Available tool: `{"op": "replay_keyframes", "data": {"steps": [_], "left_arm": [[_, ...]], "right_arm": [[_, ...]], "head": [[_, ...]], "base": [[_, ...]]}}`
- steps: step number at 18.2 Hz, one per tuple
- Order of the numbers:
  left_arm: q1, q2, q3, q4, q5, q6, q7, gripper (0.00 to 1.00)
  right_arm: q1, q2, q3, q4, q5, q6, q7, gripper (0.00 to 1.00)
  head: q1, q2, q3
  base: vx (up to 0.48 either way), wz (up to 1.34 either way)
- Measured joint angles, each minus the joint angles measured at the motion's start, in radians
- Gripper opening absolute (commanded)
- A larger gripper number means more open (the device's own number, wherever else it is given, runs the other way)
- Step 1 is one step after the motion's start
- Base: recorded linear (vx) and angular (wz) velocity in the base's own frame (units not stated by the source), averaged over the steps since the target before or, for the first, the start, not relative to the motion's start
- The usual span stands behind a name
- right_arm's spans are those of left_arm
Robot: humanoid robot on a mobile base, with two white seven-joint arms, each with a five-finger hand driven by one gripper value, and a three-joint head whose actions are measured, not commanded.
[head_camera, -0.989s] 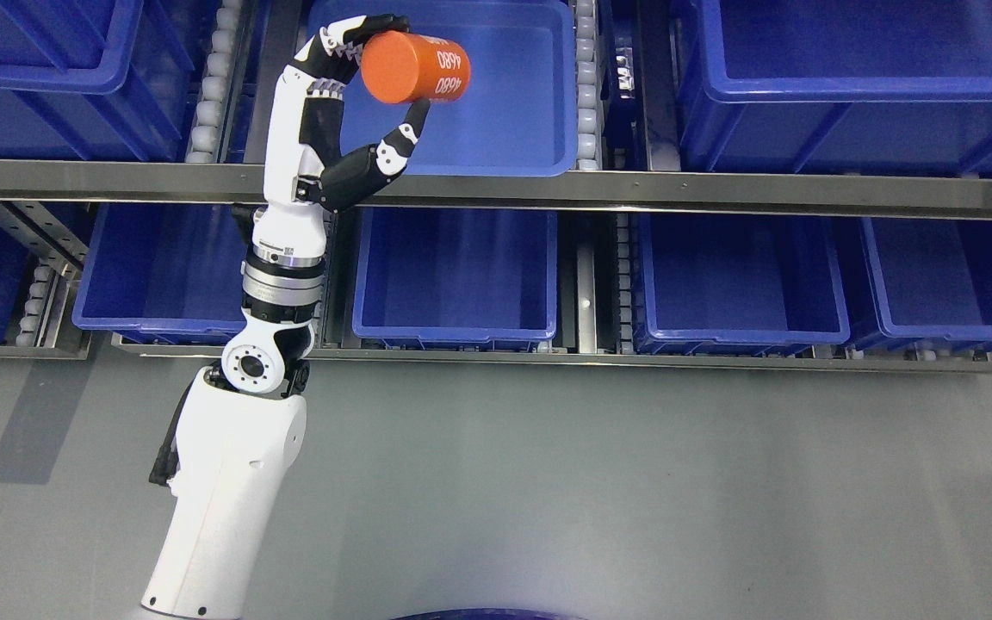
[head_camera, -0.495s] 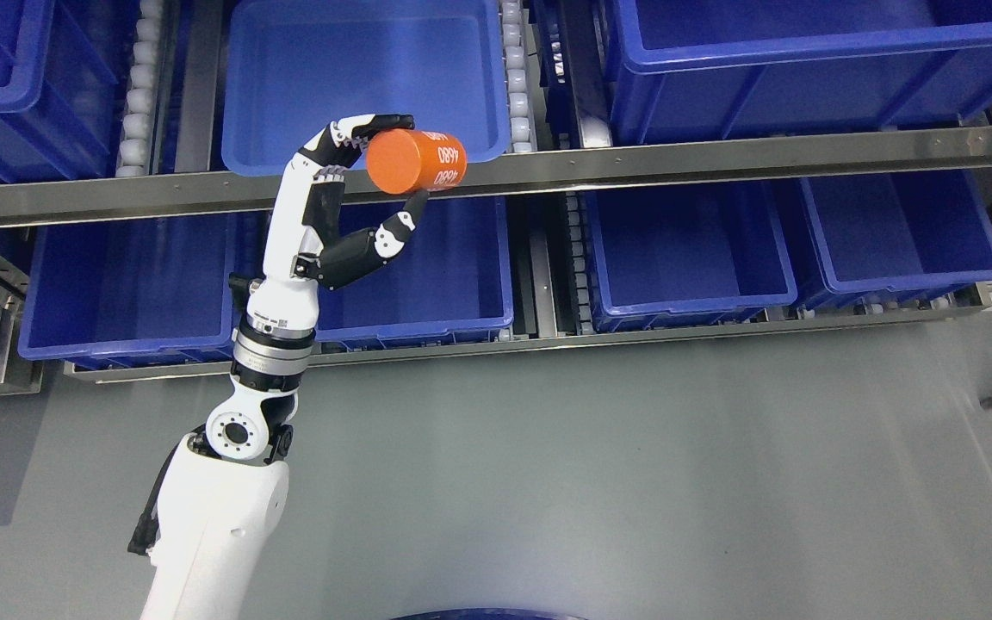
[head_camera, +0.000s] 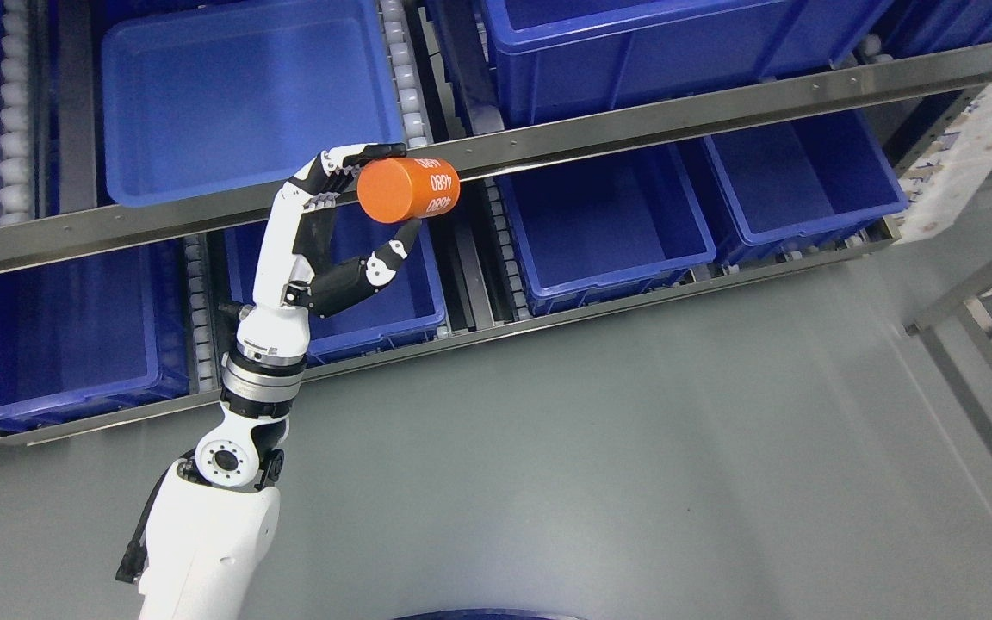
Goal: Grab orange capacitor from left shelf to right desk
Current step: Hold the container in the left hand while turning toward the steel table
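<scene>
Left hand [head_camera: 350,224] grips the orange capacitor [head_camera: 407,190] (lying sideways) above an empty blue bin [head_camera: 350,306].

The left hand [head_camera: 350,215] holds the capacitor [head_camera: 408,190] at about eleven o'clock, in front of the shelf rail [head_camera: 599,125]. Behind the rail, at twelve, sits the upper bin [head_camera: 238,95]; another upper bin [head_camera: 634,43] lies toward one. Below the rail, two lower bins [head_camera: 604,228] run toward two. A desk frame [head_camera: 978,284] stands at three.
</scene>
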Motion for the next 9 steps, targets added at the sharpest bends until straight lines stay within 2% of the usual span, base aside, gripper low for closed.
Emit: {"op": "replay_keyframes", "data": {"steps": [9], "left_arm": [[0.008,0.004,0.001,-0.017,0.001,0.0,0.0,0.02]], "right_arm": [[0.0,0.0,0.0,0.0,0.0,0.0,0.0,1.0]], "head": [[0.0,0.0,0.0]], "base": [[0.042,-0.44]]}}
